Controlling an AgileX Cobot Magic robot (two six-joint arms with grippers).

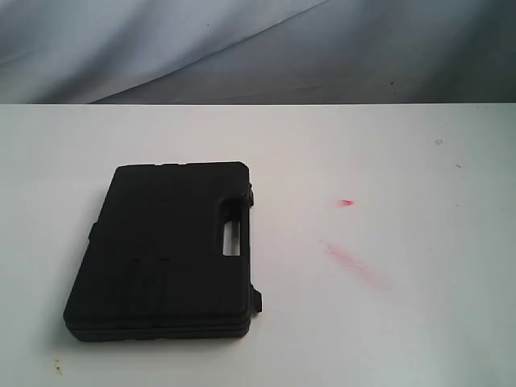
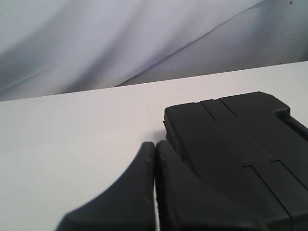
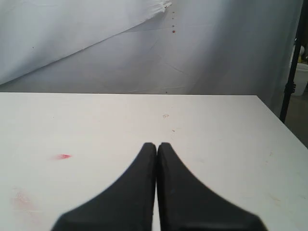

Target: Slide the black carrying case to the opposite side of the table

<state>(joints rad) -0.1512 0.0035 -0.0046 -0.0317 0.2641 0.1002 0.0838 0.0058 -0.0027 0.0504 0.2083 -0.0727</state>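
On the table (image 1: 419, 339), left half: black carrying case (image 1: 165, 250) lying flat, handle cutout toward centre. Left gripper (image 2: 155, 144) pinched together, holding nothing, raised well above the table, short of the case. Rightward: red smears (image 1: 355, 264) on the top. Right gripper (image 3: 157, 144) likewise pinched, holding nothing.

there was one black carrying case (image 1: 165, 250), at about 8 o'clock on the one white table (image 1: 387, 339). two red marks were on the tabletop: one small bright spot (image 1: 347, 202) at 3 o'clock from the case and one long faint smear (image 1: 355, 264) at 4 o'clock. two grippers showed, one in each wrist view: the left gripper (image 2: 155, 144) and the right gripper (image 3: 157, 144). one grey cloth backdrop (image 1: 242, 48) was at 12 o'clock.
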